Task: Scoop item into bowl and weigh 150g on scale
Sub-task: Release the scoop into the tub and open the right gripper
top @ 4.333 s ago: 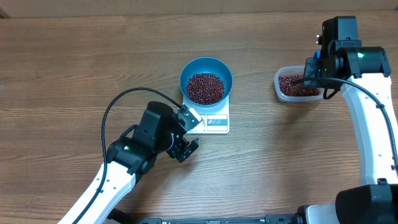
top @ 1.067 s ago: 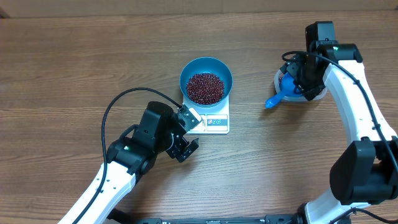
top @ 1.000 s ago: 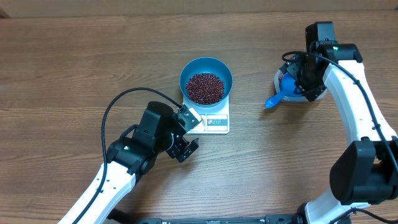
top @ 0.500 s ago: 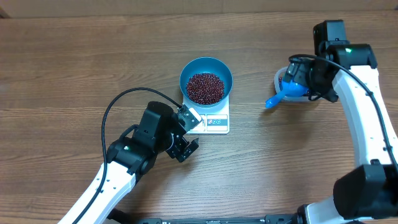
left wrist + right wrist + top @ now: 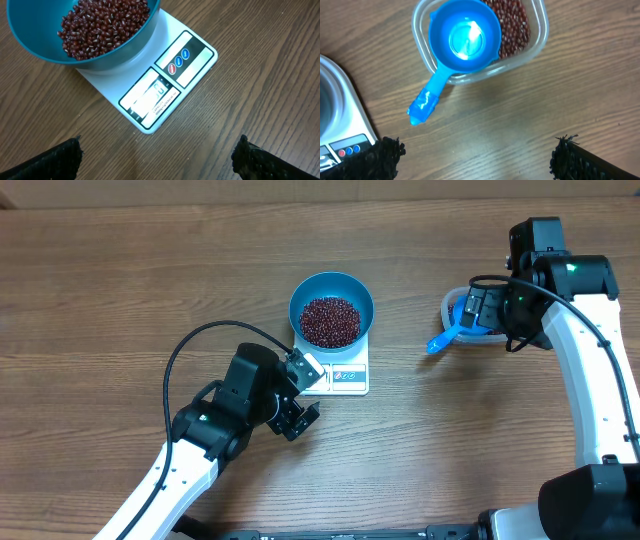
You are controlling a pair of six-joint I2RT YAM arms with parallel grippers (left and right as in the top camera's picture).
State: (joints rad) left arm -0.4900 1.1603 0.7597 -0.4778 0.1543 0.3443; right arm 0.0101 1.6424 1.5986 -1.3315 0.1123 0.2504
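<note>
Your right pincer [image 5: 477, 160] stood wide open and gripped nothing, its jaws well apart over the tub. Just below it the scoop [image 5: 465, 37] rested in the tub [image 5: 542, 30] on the leftover beans [image 5: 515, 27], with its handle [image 5: 425, 105] poking over the rim on the scale side. To my eye the step was letting go and backing off, so you would have done well to lift straight away. A sideways swing risked catching that handle and tipping the tub. Your left pincer [image 5: 157, 160] was likewise spread wide and empty, hovering just short of the scale [image 5: 100, 82] without touching it. It needed to stay clear, since any nudge would spoil the weight. Beyond it, the bowl [image 5: 135, 47] sat on the far part of the scale, well filled with beans, and the display [image 5: 150, 95] faced the pincer. The overhead view alone showed the layout: bowl and scale between both pincers, the tub well off under the right one. Only the left wrist brought the display close, though glare left its digits unreadable. Only the right wrist showed the scoop's cup empty.
</note>
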